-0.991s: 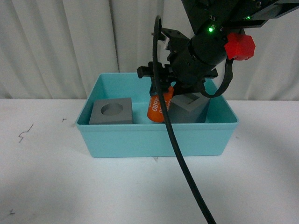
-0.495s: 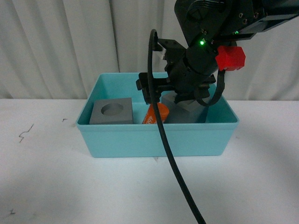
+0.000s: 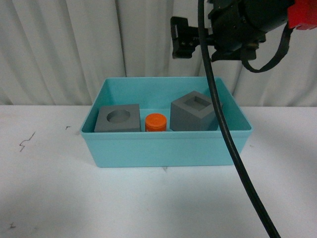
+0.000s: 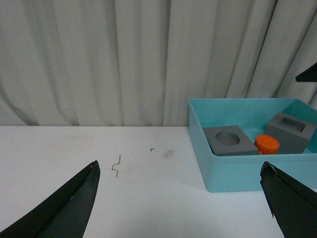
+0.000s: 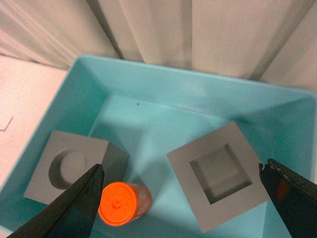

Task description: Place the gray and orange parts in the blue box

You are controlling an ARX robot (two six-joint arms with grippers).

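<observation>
The blue box (image 3: 163, 148) stands on the white table. Inside it, a gray cube with a round recess (image 3: 119, 119) lies at the left, and a gray cube with a square recess (image 3: 194, 113) at the right. The orange cylinder (image 3: 155, 122) stands upright between them. My right gripper (image 3: 213, 47) hangs open high above the box and holds nothing. Its wrist view looks down on the round-recess cube (image 5: 69, 168), the orange cylinder (image 5: 119, 203) and the square-recess cube (image 5: 220, 173). My left gripper (image 4: 181, 166) is open over bare table, left of the box (image 4: 237, 171).
A black cable (image 3: 233, 148) hangs from the right arm down across the front of the box. White curtains (image 3: 74, 44) close off the back. Small dark marks (image 4: 116, 166) dot the table left of the box.
The right gripper let go of the orange cylinder and rose out of the box. The cylinder, tilted before, now stands upright between the cubes.
</observation>
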